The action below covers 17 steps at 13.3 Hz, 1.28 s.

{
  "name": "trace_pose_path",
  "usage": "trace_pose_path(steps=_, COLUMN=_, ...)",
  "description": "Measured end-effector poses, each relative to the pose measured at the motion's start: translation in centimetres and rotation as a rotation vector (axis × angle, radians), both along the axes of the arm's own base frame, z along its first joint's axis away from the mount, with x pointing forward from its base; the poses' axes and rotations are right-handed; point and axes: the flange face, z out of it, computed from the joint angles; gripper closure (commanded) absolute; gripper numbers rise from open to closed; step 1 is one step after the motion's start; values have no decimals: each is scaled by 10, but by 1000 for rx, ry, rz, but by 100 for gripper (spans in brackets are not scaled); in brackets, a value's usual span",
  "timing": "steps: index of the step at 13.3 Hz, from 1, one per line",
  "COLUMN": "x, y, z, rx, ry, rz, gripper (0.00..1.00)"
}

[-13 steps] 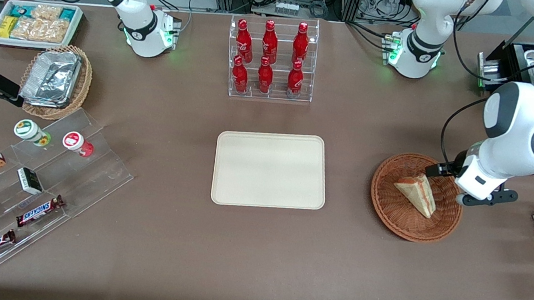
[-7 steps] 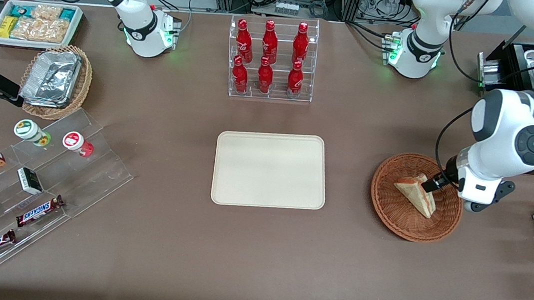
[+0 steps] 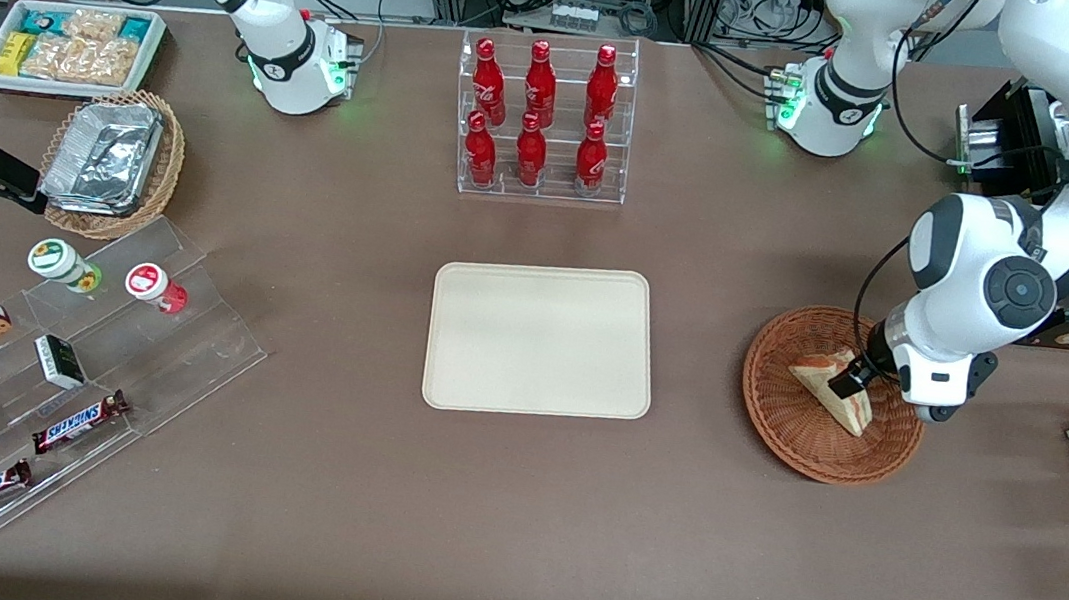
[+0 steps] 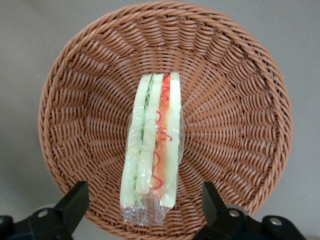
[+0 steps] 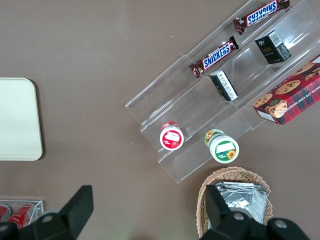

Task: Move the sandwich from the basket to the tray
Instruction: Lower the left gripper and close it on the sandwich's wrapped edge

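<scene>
1. The sandwich [image 3: 831, 391] is lying in the basket [image 3: 787, 424], on its side, with the cut edge showing pale bread, green filling and red filling. It is wrapped in clear film.
2. The basket is sitting on the brown table [image 3: 470, 514], toward the working arm's end, beside the tray [image 3: 540, 341] and well apart from it.
3. The tray is lying flat near the middle of the table and is carrying nothing.
4. The gripper [image 3: 855, 382] is hanging low over the basket, right above the wider end of the sandwich.
5. In the left wrist view the gripper [image 4: 145, 205] is standing wide, with one finger on each side of the sandwich [image 4: 152, 150]. Both fingers [image 4: 75, 200] are apart from the bread, so they are holding nothing.
6. In that same view the basket [image 4: 240, 125] is filling almost the whole picture, and the sandwich is lying across its middle.
7. A clear rack of red bottles [image 3: 540, 120] is standing farther from the front camera than the tray.
8. Toward the parked arm's end, a tan wicker basket with foil containers [image 3: 112, 161] is sitting near a white bin of snack packets [image 3: 70, 46].
9. Nearer to the front camera, a clear stepped stand [image 3: 81, 389] is carrying two small jars, small boxes and Snickers bars [image 3: 78, 419].
</scene>
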Motion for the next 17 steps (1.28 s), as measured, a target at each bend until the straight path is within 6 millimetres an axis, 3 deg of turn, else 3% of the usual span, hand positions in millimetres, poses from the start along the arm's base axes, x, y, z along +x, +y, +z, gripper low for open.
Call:
trace_pose_path(steps=4, x=1, y=-7, z=-21, rx=-4, ry=-16, rz=14, gripper=0)
trace_pose_path(steps=5, x=0, y=-8, z=-27, rx=-4, ry=-14, rz=17, gripper=7)
trace_pose_path(steps=6, x=-1, y=-8, z=-32, rx=-5, ry=-10, rz=19, gripper=24)
trace_pose_path(steps=8, x=-1, y=-8, z=-37, rx=-5, ry=-7, rz=20, gripper=95)
trace_pose_path(steps=9, x=-1, y=-8, z=-37, rx=-5, ry=-6, rz=20, gripper=100)
trace_pose_path(steps=13, x=-5, y=-7, z=-35, rx=1, ry=28, rz=-17, gripper=100)
trace_pose_path(steps=17, x=-8, y=-15, z=3, rx=15, ry=77, rz=-69, gripper=100)
